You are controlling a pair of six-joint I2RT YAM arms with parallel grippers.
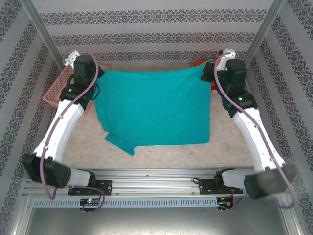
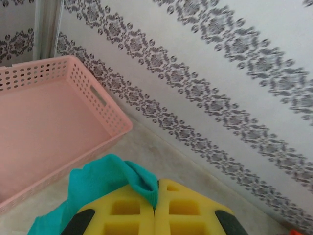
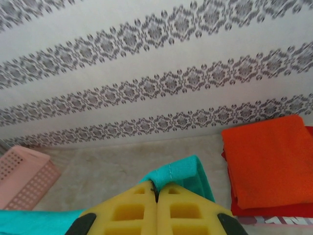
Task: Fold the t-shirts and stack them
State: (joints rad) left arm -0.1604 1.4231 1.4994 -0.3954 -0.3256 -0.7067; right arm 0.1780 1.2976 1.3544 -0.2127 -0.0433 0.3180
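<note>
1. Nearest me, the tee point(image 1: 156, 107) lies with its low edge on the table point(image 1: 230, 142), one sleeve point(image 1: 120, 142) crumpled at 7 o'clock.
2. Its far edge runs from 10 to 2 o'clock, a corner in each gripper. The left gripper point(image 2: 155, 205) has its jaws pinched together on teal cloth; the right gripper point(image 3: 157, 196) is clamped the same way on the other corner.
3. I judge this the spreading step: the tee is stretched wide and no fold is made yet.
4. Next I need to lay the far edge down flat and even, keeping tension so the middle does not sag. Then the crumpled sleeve needs smoothing before any fold.
5. The table is a pale, mottled stone-look top.
6. A pink basket point(image 2: 73, 73) sits at 10 o'clock, just beyond the left gripper. A stack point(image 3: 266, 156) of folded tees, orange on top, sits at 2 o'clock beside the right gripper.
7. Farthest off, patterned walls point(image 1: 156, 19) and metal posts point(image 1: 41, 32) enclose the cell.
</note>
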